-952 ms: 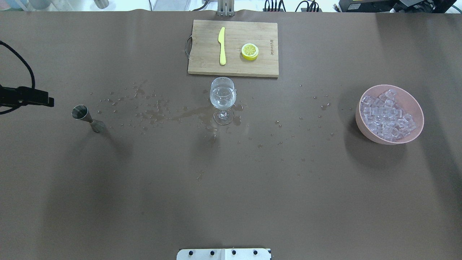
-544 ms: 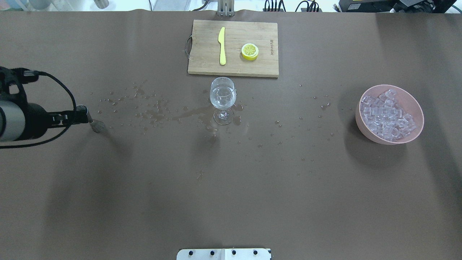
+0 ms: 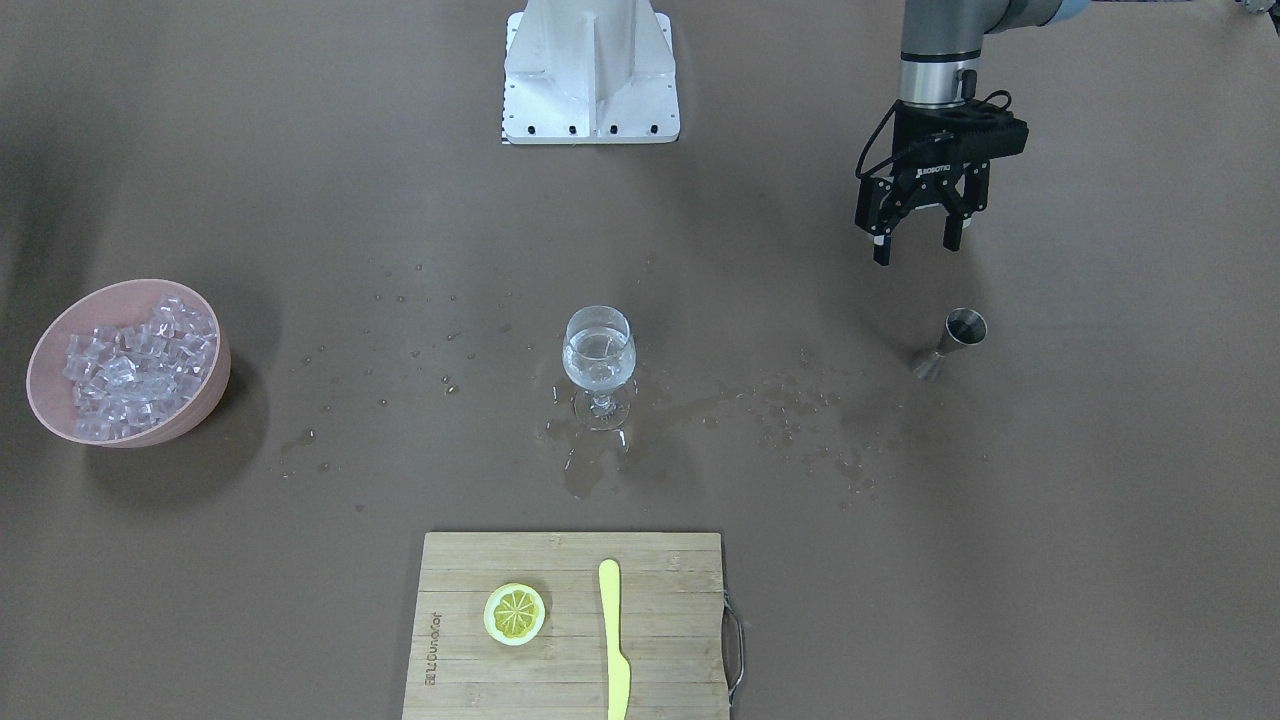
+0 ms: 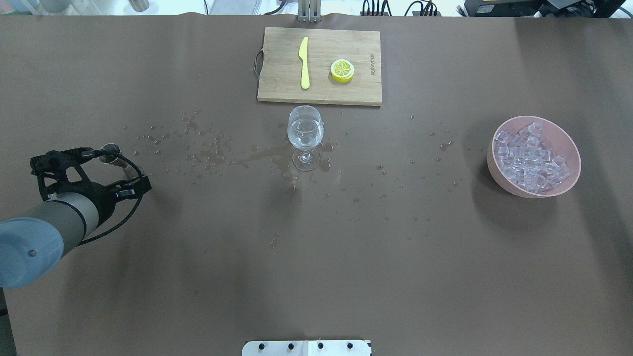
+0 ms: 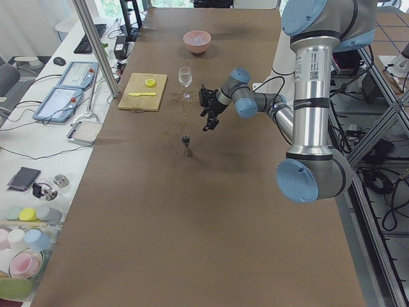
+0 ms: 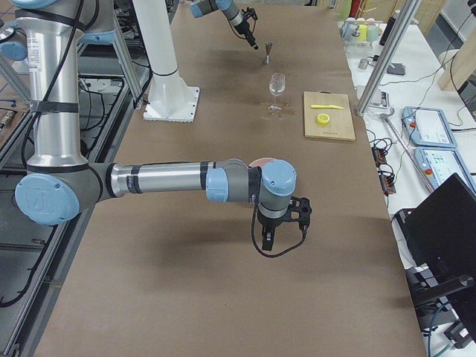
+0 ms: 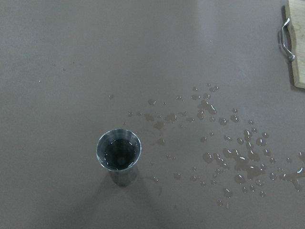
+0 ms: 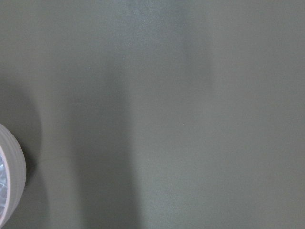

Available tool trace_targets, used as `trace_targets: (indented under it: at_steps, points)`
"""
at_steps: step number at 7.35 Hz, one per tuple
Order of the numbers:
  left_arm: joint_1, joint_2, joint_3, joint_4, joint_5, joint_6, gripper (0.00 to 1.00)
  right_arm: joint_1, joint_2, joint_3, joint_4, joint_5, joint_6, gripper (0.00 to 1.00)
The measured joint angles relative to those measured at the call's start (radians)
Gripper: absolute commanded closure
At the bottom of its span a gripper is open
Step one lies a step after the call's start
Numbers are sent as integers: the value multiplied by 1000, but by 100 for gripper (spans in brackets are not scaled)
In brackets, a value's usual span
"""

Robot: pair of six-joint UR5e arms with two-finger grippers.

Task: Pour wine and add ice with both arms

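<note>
The left gripper point(image 3: 916, 252) hung with fingers spread wide, near the steel jigger point(image 3: 950, 340) but clear of it. Wine point(image 3: 598, 368) sat in the wine glass point(image 3: 601, 410) at mid-table, ice point(image 3: 130, 365) heaped in the pink bowl point(image 3: 190, 425). The right gripper point(image 6: 285, 243) hovered seemingly just beside that bowl; it was open and empty.

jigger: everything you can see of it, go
The jigger is a small shiny metal hourglass: wide cup up, narrow waist, flared base. It stands upright on the brown table, on the robot's left, apart from the glass, beside a trail of spilled drops. Its inside looks dark and glossy, perhaps a little clear liquid. Nothing touches it; the open left gripper hovers nearby, above.
</note>
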Motion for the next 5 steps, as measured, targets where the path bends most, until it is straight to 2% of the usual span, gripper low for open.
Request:
trace_targets:
  at_steps: [2, 5]
  points:
    - [31, -4, 73, -1, 128, -74, 3, 0, 2, 2, 0, -1, 0, 0]
    - [66, -15, 142, -1, 249, -144, 3, 0, 6, 1, 0, -1, 1, 0]
